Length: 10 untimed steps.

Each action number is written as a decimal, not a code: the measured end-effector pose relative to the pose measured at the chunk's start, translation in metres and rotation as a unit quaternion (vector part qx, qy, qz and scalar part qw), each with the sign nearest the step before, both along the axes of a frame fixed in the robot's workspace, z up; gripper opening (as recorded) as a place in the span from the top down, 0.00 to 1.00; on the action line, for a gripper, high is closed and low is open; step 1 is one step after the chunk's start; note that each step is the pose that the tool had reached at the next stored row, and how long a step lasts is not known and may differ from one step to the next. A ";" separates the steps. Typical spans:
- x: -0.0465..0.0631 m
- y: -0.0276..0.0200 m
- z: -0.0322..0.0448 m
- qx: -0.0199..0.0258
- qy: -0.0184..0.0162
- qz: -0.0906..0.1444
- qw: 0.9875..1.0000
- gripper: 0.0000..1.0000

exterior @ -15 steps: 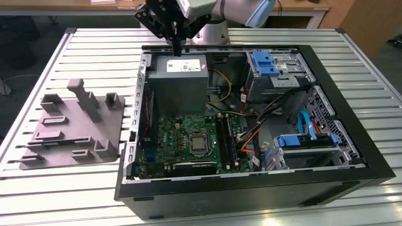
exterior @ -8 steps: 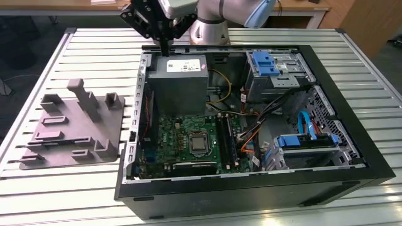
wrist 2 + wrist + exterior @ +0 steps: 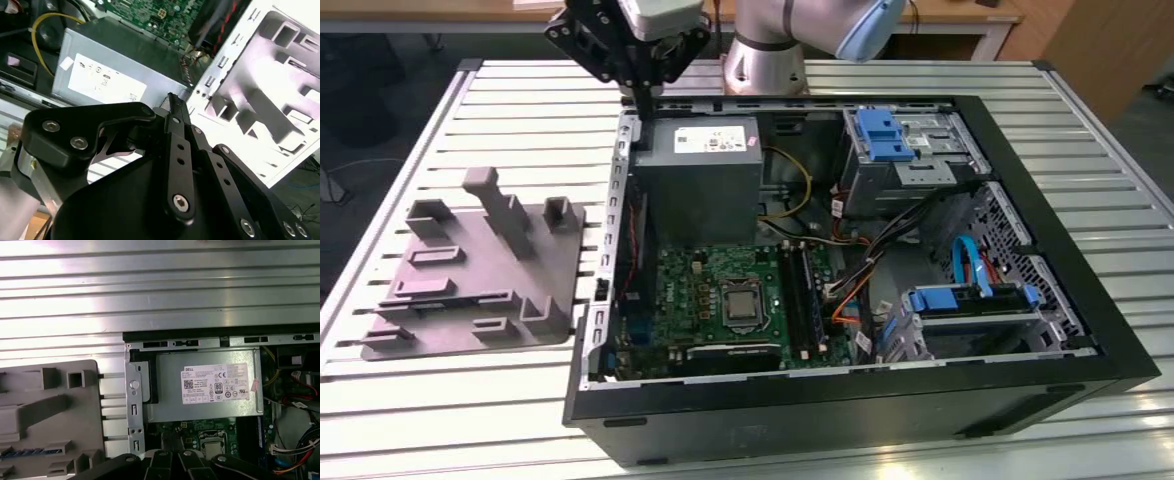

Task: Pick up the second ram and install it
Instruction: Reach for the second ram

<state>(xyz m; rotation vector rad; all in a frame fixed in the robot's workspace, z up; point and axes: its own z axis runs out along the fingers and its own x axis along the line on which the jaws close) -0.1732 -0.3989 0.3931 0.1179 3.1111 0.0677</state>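
My gripper [image 3: 640, 98] hangs above the back corner of the open computer case [image 3: 854, 405], over the grey power-supply box [image 3: 698, 170] on the exterior view's left. In the second wrist view its black fingers [image 3: 172, 107] meet at a point with nothing between them, so the gripper [image 3: 173, 101] is shut and empty. The second ram stands in a slot of the grey holder tray. The green motherboard [image 3: 720, 300] lies in the case with long black slots [image 3: 801, 295] beside the processor socket. The grey moulded holder tray [image 3: 467, 280] stands on the table, apart from the gripper.
The case sits on a slatted metal table [image 3: 454, 400]. Blue drive brackets [image 3: 881, 130] and loose cables [image 3: 854, 270] fill the case on the exterior view's right. The robot base [image 3: 767, 50] stands behind the case. Both wrist views show the power-supply box [image 3: 205, 385] and the tray [image 3: 45, 415].
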 end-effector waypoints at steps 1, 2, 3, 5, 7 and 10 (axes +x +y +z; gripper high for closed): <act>-0.003 0.0000 0.0000 0.000 0.000 0.000 1.000 0.89; -0.005 0.0000 0.0000 0.000 0.000 0.000 1.000 0.89; -0.007 0.0000 -0.0001 0.000 0.000 0.000 1.000 0.89; -0.012 0.0000 -0.0002 0.000 0.000 0.000 1.000 0.89; -0.017 0.0000 -0.0002 0.000 0.000 0.000 1.000 0.89; -0.025 0.0000 -0.0003 0.000 0.000 0.000 1.000 0.89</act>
